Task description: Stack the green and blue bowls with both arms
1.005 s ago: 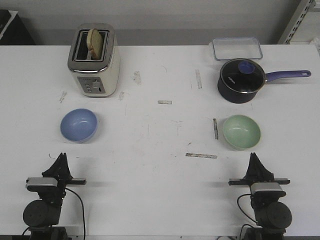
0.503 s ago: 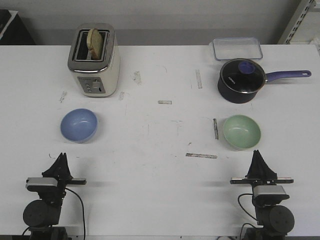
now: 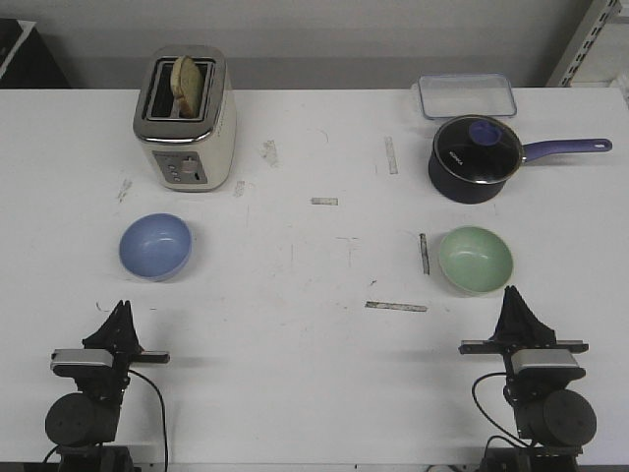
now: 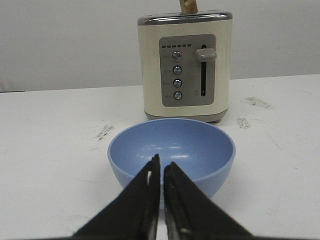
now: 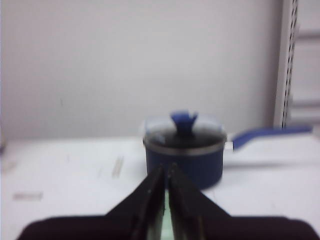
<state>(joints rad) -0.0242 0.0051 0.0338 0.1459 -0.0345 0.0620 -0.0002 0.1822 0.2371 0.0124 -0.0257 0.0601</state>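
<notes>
The light blue bowl (image 3: 155, 246) sits on the white table at the left, in front of the toaster. It also shows in the left wrist view (image 4: 172, 152), just beyond my left gripper (image 4: 161, 161). My left gripper (image 3: 120, 308) is shut and empty near the table's front edge. The pale green bowl (image 3: 476, 259) sits at the right, in front of the saucepan. My right gripper (image 3: 513, 293) is shut and empty, its tips close to the green bowl's near rim. In the right wrist view only a green sliver (image 5: 166, 229) shows between the fingers of the right gripper (image 5: 166, 167).
A cream toaster (image 3: 184, 118) with a slice of bread stands at the back left. A dark navy saucepan (image 3: 476, 158) with a glass lid and long handle stands at the back right, with a clear lidded container (image 3: 466, 95) behind it. Tape marks dot the table.
My right arm has risen, so its gripper is higher above the table. The left arm and both bowls have not moved.
</notes>
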